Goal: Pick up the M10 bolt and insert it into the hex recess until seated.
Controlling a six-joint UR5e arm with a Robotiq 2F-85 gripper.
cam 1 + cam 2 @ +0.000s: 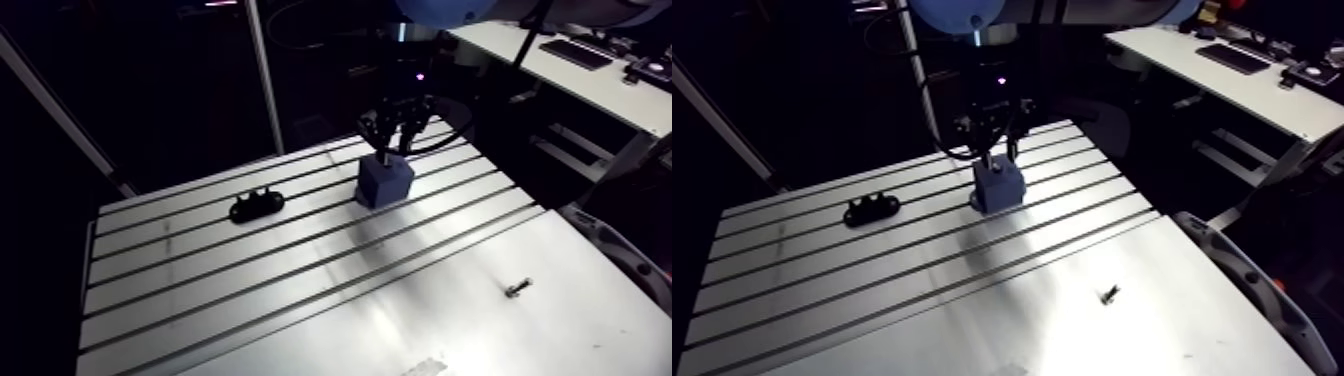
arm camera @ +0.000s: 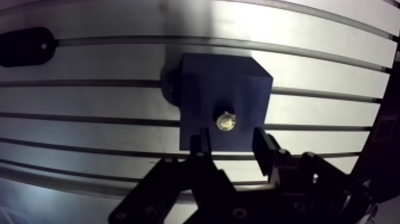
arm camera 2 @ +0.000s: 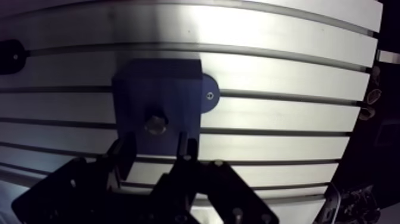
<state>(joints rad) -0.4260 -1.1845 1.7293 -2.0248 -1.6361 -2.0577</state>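
End effector (image 2: 230, 136), black and two-fingered, hangs directly above a dark blue cube-shaped block (image 2: 220, 83) that stands on a slotted aluminium counter (image 1: 250, 290). Its fingers (image 2: 262, 143) are spread moderately wide and grip nothing. In the wrist view their tips sit over the near edge of the block's top face. A round, silvery metal bolt (image 2: 225, 122) shows in the middle of that top face, in the block's recess, just ahead of the gap between the fingers and touching neither. How deep it sits cannot be told. A rounded blue tab with a small screw (image 3: 208, 95) sticks out from one side of the block at counter level. In the arm view, a black lobed plastic part (image 1: 256, 206) lies flat on the counter well to one side of the block. A small loose metal fastener (image 1: 517, 288) lies on its side on the smooth part of the counter, well apart from everything else.
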